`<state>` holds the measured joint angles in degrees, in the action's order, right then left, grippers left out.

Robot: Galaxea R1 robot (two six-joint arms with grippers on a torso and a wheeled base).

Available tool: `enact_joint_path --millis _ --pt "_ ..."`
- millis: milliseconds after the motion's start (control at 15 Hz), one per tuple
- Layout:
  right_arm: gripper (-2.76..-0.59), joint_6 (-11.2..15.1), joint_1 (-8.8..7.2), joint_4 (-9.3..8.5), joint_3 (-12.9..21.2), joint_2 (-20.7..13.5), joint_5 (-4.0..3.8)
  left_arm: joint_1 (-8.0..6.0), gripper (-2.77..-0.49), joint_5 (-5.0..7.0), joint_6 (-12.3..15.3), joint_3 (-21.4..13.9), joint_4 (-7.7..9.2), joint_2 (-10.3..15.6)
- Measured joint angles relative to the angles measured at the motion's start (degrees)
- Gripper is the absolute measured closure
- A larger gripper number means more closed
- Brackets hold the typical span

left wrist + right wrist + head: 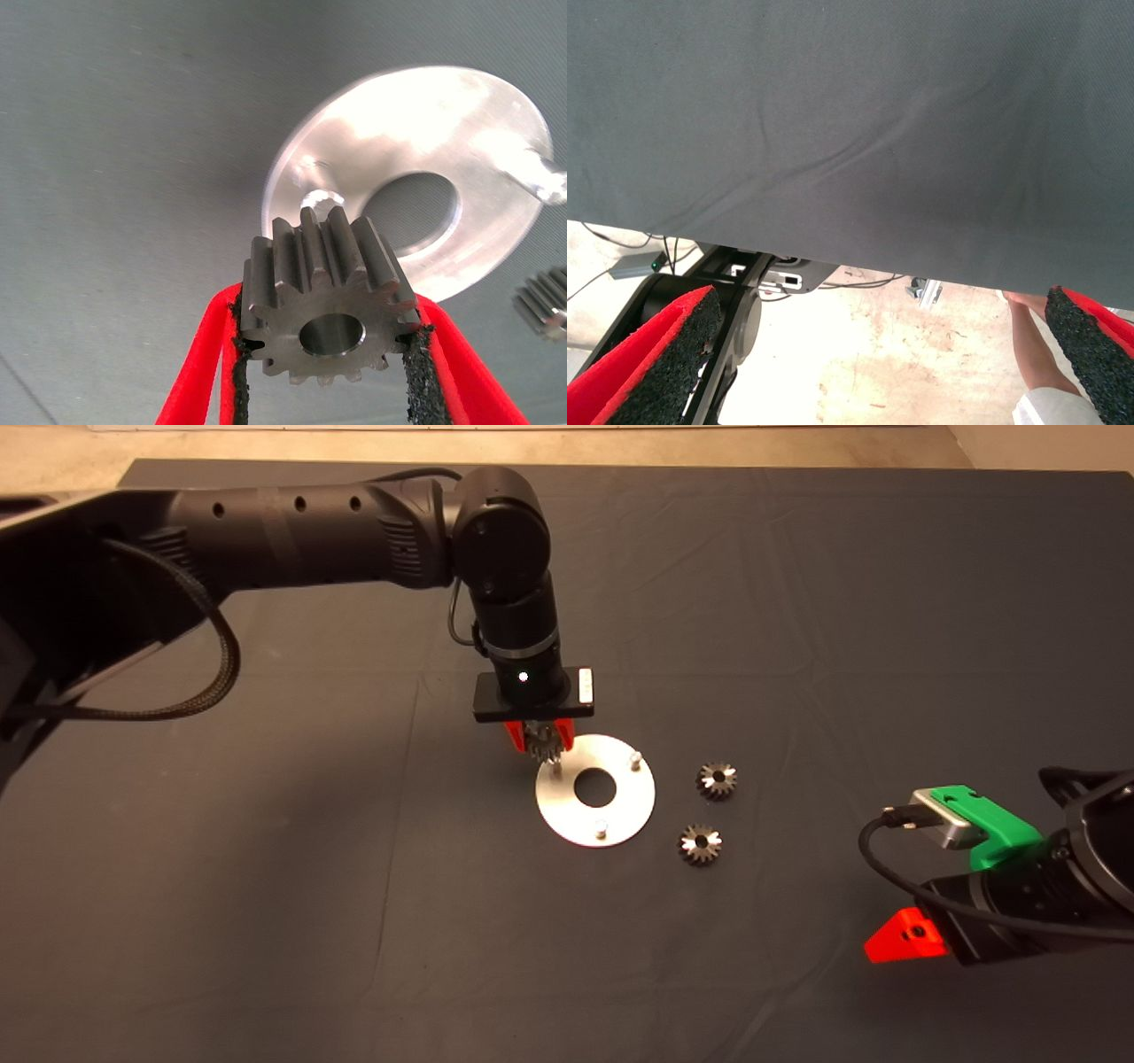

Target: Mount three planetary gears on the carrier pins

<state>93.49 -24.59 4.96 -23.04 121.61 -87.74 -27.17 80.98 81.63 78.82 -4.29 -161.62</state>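
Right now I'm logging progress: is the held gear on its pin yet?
Not yet. The left gripper holds the gear just above the disc; its pin stays bare.

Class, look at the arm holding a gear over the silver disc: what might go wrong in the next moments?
1. The left pincer grips the gear only by its toothed edges, and the gear looks tilted in the left wrist view; its hole may miss the carrier pin or jam on it.
2. The disc lies loose on the mat, so a misaligned push could shift it.
3. A shifted disc could knock the two waiting gears.
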Motion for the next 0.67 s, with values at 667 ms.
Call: enact_joint_path --millis 667 --pt "-2.73 0.0 0.0 0.0 0.0 -0.02 -0.01 0.62 -0.87 1.87 0.04 0.04 -3.04 -0.48"
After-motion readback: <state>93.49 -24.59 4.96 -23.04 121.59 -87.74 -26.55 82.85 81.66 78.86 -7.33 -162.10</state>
